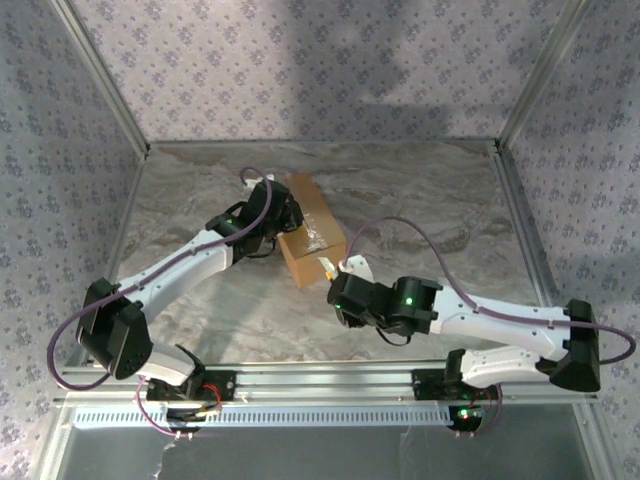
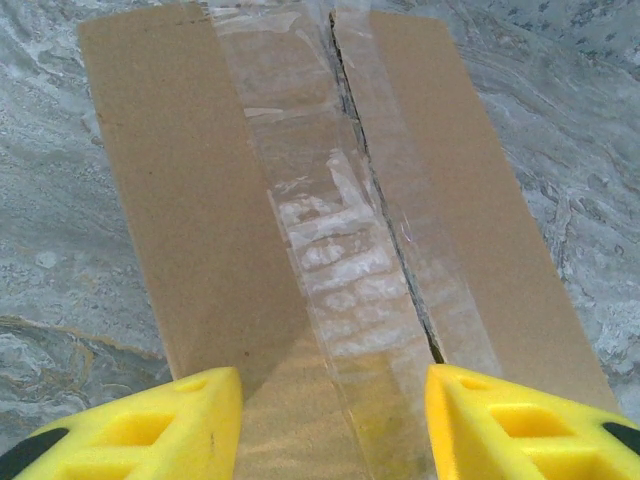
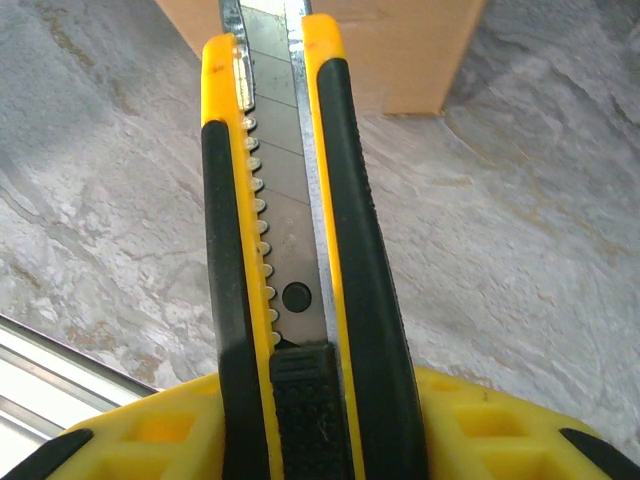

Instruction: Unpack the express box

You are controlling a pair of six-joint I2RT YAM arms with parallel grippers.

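Counter (image 1: pixel 430 200), marbled grey, closed on the left, far and right sides by patterned walls (image 1: pixel 300 60), with a metal rail (image 1: pixel 330 380) along the near edge. We list bare surface far of and to the right of the box, which stands well apart from every wall.

Box (image 1: pixel 318 225): brown carton, left of the counter's middle, lying at a slant with one short end toward the rail. Both top flaps (image 2: pixel 170 180) lie flat. Clear tape (image 2: pixel 330 240) runs the length of the top, and a dark slit follows the seam. Pale patches on the tape; we cannot read them as lettering.

Left arm (image 1: pixel 190 262): elbow out at the near left, forearm reaching up and right, wrist over the box's left side. Left fingers (image 2: pixel 180 425) stand apart above the box top with nothing between them; we cannot tell whether they touch the cardboard.

Right arm (image 1: pixel 500 320): elbow out at the near right, forearm running left, wrist just near of the box's near end. Right fingers (image 3: pixel 470 430) are clamped on a knife (image 3: pixel 290 250), yellow and black, blade out and pointing at the box's side.
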